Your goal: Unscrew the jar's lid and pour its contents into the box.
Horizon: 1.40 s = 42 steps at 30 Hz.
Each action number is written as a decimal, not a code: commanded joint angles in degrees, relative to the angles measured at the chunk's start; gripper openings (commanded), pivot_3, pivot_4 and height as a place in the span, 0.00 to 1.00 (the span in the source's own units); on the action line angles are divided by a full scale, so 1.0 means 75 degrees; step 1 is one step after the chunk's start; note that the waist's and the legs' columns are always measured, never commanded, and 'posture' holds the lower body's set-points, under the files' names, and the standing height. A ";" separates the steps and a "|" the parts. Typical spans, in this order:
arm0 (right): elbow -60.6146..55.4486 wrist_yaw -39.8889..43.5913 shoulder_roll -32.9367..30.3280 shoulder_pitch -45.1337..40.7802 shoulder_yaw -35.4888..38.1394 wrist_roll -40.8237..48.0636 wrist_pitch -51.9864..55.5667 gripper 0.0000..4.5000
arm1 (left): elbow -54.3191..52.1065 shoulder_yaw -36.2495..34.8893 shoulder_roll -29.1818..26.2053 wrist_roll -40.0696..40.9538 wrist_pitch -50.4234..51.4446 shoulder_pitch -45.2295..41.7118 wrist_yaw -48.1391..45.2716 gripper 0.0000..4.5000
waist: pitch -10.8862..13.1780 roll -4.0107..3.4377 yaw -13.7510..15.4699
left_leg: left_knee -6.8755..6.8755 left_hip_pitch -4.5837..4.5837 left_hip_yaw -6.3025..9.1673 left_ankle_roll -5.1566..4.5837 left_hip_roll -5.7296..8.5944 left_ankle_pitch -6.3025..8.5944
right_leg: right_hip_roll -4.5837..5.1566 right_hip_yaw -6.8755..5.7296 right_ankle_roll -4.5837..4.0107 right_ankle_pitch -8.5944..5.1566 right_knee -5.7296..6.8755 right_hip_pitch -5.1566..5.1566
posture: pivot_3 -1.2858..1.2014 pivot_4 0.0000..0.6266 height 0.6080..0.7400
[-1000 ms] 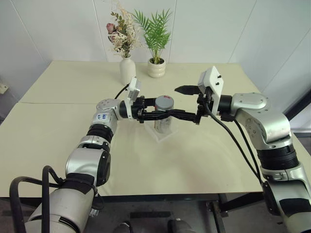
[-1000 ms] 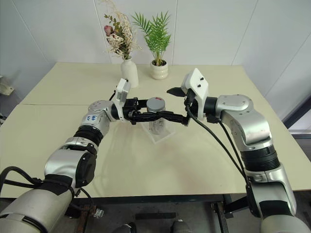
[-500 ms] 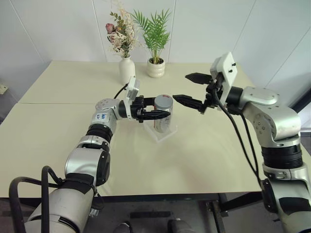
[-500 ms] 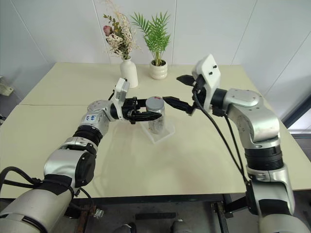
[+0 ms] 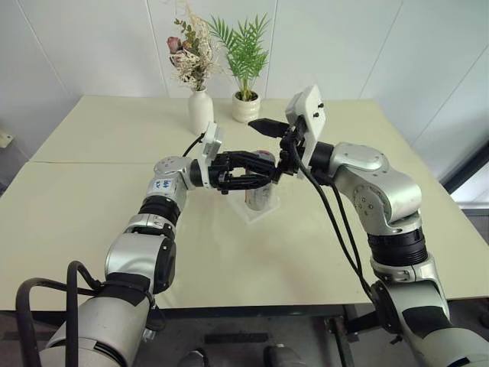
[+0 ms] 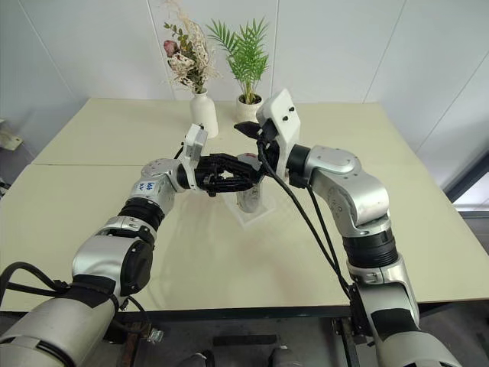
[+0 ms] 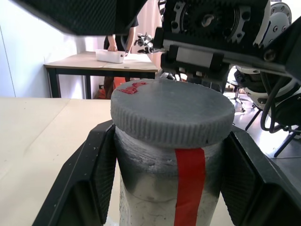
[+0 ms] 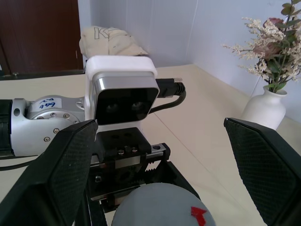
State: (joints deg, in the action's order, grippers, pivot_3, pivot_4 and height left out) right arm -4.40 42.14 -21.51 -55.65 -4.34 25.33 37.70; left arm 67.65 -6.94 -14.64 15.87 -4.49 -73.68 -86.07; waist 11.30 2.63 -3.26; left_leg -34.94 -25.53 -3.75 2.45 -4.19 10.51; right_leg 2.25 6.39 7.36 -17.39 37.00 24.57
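Observation:
The clear jar (image 5: 260, 193) with a red label strip (image 7: 189, 181) is held upright above the clear box (image 5: 258, 212) at mid-table. My left gripper (image 5: 258, 176) is shut on the jar's body just under the grey lid (image 7: 172, 112), one finger (image 7: 89, 181) on each side. My right gripper (image 5: 258, 142) is open and reaches in from the right. Its wide-spread fingers (image 8: 66, 181) straddle the space over the lid (image 8: 157, 207) without touching it. I cannot make out the contents through the glass.
A white vase (image 5: 200, 111) of dried flowers and a ribbed white pot (image 5: 246, 108) with a green plant stand behind the jar, near the table's far edge. The two arms meet over the middle of the table (image 5: 92, 206).
My right gripper has swung left from beside the jar to over its lid, staying open. The left gripper and the jar have stayed put.

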 commanded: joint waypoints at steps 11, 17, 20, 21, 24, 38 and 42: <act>0.0564 0.1551 -0.0575 -0.0158 -0.0104 -0.0070 -0.0611 1.00 | -0.0213 -0.0114 -0.0006 0.0156 -0.0120 -0.0255 -0.0768 0.58 | 0.0000 0.0000 -0.0001 | -0.0003 0.0000 0.0000 0.0000 0.0000 0.0000 | 0.0000 0.0000 0.0001 0.0000 0.0000 -0.0001 | 0.52 0.24 1.00; 0.1160 0.2677 -0.0811 -0.0375 -0.0242 -0.0041 -0.0935 1.00 | -0.0426 0.0018 0.0001 0.0298 -0.0024 -0.0179 -0.0858 0.58 | 0.0000 0.0000 -0.0008 | -0.0004 0.0000 0.0000 0.0000 0.0000 0.0000 | -0.0001 0.0000 0.0002 0.0000 0.0001 -0.0001 | 0.52 0.24 1.00; 0.1445 0.3000 -0.0792 -0.0532 -0.0266 -0.0116 -0.1034 1.00 | -0.0603 0.0150 -0.0043 0.0405 0.0065 -0.0094 -0.0858 0.58 | 0.0001 -0.0001 -0.0005 | 0.0000 0.0000 0.0000 0.0000 0.0000 0.0000 | -0.0002 0.0000 0.0004 -0.0001 0.0002 0.0000 | 0.52 0.24 1.00; 0.1498 0.3063 -0.0785 -0.0558 -0.0267 -0.0132 -0.1058 1.00 | -0.0638 0.0174 -0.0052 0.0427 0.0083 -0.0078 -0.0858 0.58 | 0.0001 -0.0001 -0.0006 | -0.0001 0.0000 0.0000 0.0000 0.0000 0.0000 | -0.0002 0.0000 0.0004 -0.0001 0.0002 0.0000 | 0.52 0.24 1.00; 0.1665 0.3226 -0.0663 -0.0710 -0.0204 -0.0057 -0.1088 1.00 | -0.0807 0.0339 -0.0102 0.0537 0.0197 0.0009 -0.0858 0.58 | 0.0001 -0.0002 -0.0007 | -0.0002 0.0000 0.0000 0.0001 0.0000 0.0000 | -0.0002 0.0000 0.0004 -0.0001 0.0002 0.0000 | 0.52 0.24 1.00; 0.2237 0.3363 -0.0374 -0.1016 -0.0117 -0.0126 -0.1207 1.00 | -0.1177 0.0833 -0.0236 0.0922 0.0527 0.0245 -0.0858 0.58 | 0.0003 -0.0004 -0.0004 | -0.0005 0.0000 0.0000 0.0001 0.0000 0.0000 | -0.0001 0.0000 0.0004 -0.0001 0.0005 0.0000 | 0.52 0.24 1.00; 0.2460 0.3317 -0.0299 -0.1045 -0.0103 -0.0174 -0.1294 1.00 | -0.1210 0.0888 -0.0233 0.0984 0.0532 0.0257 -0.0858 0.58 | 0.0003 -0.0004 -0.0006 | -0.0005 0.0000 0.0000 0.0001 0.0000 0.0000 | -0.0002 0.0000 0.0004 -0.0001 0.0006 0.0001 | 0.52 0.24 1.00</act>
State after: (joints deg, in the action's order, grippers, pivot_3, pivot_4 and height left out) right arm 14.36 67.12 -23.83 -61.88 -6.48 23.81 29.19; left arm 60.85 -0.35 -16.18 21.80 -0.43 -71.15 -86.08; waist 11.32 2.60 -3.30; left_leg -34.97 -25.53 -3.75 2.46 -4.19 10.51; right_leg 2.24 6.39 7.39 -17.39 37.05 24.57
